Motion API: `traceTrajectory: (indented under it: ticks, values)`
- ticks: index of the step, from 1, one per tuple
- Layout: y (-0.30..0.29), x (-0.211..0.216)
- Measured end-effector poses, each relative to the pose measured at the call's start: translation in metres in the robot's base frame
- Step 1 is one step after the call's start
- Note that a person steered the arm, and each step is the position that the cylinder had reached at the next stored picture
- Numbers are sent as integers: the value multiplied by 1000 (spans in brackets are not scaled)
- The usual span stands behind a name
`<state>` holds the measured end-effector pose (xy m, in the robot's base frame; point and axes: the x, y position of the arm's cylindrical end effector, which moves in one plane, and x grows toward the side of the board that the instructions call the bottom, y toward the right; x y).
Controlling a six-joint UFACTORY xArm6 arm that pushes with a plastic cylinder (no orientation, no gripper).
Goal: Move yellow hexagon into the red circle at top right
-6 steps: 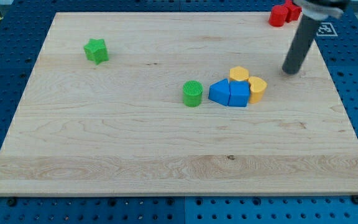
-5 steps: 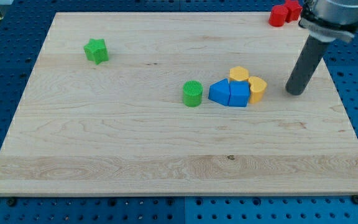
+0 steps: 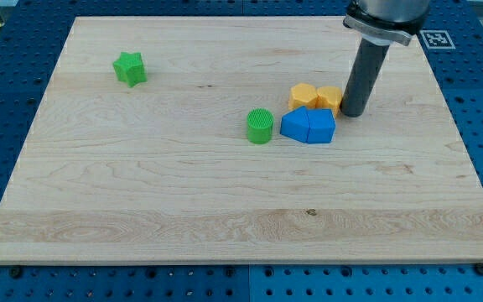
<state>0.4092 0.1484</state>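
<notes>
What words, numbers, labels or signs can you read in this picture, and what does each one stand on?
There is no readable text: no words, numbers or brand names.
One sign only: a black-and-white square marker on the blue base beyond the wooden board's top right corner, a pattern without letters, in full view.
The blocks carry no print.
</notes>
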Motion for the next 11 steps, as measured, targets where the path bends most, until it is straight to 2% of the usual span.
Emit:
traceTrajectory:
  ticks: [6,7,9,10,11]
  values:
    - [-178,-3]
    - [-180,-17]
    - [-162,-13]
    - [-149,6]
    - [-134,-4]
